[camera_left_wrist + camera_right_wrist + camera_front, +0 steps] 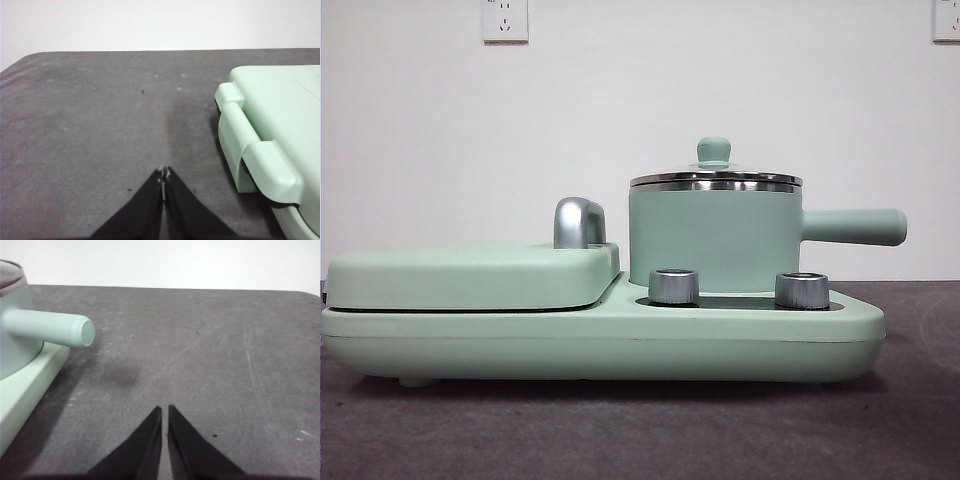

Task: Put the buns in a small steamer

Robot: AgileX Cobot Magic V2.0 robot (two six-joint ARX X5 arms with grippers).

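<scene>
Small steamer (715, 235) sits right of centre in the front view, lid (714, 176) on. No buns visible. Left gripper (163, 172) and right gripper (165, 411) empty, jaws together. Risk: lid blocks loading; a careless lift could slip.

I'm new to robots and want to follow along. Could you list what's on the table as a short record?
steamer: mint-green pot on the cooker base, lid on, handle pointing sideways
griddle: flat lid closed
knobs: two steel ones in front of the pot
buns: none visible
left hand: shut, empty, beside the griddle
right hand: nearly shut, empty, near the pot handle
</scene>
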